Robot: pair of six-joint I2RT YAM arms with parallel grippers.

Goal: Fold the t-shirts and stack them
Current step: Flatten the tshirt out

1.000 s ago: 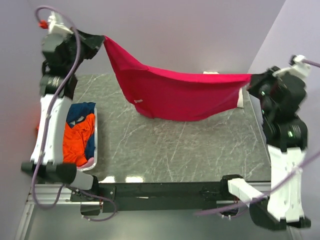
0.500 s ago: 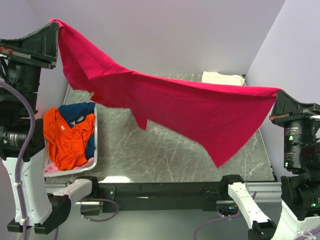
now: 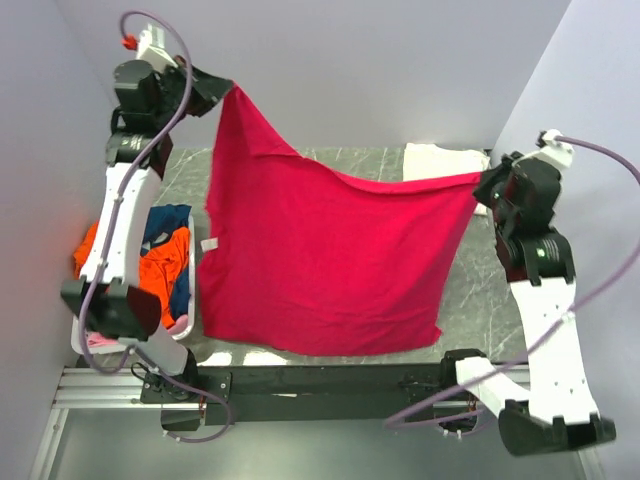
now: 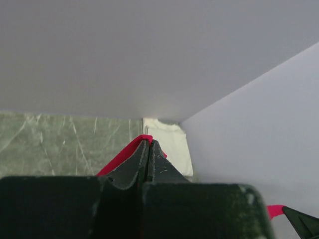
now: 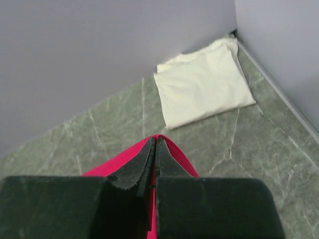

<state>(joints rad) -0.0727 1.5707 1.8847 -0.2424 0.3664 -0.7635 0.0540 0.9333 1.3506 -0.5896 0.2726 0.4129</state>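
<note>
Below and to the left of the left gripper (image 3: 228,90), the white slatted basket (image 3: 192,292) is sitting at the table's left edge, holding an orange t-shirt (image 3: 158,278) and a navy t-shirt (image 3: 166,222). The left gripper is pinching the upper left corner of the crimson-pink t-shirt (image 3: 320,260), its fingers pressed tight together on the cloth. From there the shirt's left edge is dropping straight down, with the white neck label (image 3: 209,245) showing on it just beside the basket. The top edge is sagging across to the right gripper (image 3: 480,180), whose fingers are likewise clamped flat on the upper right corner. The shirt is hanging spread like a curtain between the two, its hem lying along the near edge of the marble table (image 3: 485,295); whether it is touching cannot be told. Beyond the right fingertips (image 5: 149,149), bare marble is lying open up to the folded cream-white t-shirt (image 5: 202,89), which is sitting in the far corner against both walls.
</note>
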